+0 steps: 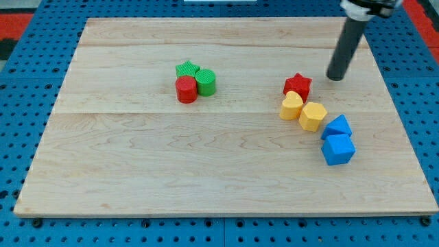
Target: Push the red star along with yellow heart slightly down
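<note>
Red star on the right half of the table, toward the view's top of a small cluster. Yellow heart directly below the star toward the view's bottom, touching it or very nearly so. Yellow hexagon-like block just beside the heart on the view's right, in contact. Two blue blocks farther toward the lower right: a blue triangular block and a blue cube, touching each other, the upper one just off the yellow hexagon.

My tip resting on the table, up and to the view's right of the red star, near it but clearly apart. No contact with any block. No grasping end effector on this rig, only the bare rod, so nothing released, clenched or held.

Judging progress: push apparently not yet begun. Tip not lined up above the star; offset to the right. Still to do: shift toward the view's left and top, behind the star, then drive downward so star and heart travel together a short way. Risk worth noting: yellow hexagon pressed against the heart, likely to be dragged along.

Unrelated group at centre-left: green star, green cylinder, red cylinder, all bunched together, well apart from the task blocks.
</note>
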Action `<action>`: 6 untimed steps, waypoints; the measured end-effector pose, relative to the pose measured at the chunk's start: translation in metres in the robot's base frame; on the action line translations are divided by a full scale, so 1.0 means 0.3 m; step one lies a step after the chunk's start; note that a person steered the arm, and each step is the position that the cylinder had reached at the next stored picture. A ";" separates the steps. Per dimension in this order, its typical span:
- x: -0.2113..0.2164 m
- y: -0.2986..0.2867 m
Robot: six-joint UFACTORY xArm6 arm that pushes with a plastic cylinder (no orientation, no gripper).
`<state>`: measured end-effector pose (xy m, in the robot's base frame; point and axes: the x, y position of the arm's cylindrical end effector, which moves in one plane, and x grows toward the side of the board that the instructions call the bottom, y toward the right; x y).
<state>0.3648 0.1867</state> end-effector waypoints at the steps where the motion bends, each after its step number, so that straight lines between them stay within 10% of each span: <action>1: 0.063 -0.152; 6: 0.156 -0.325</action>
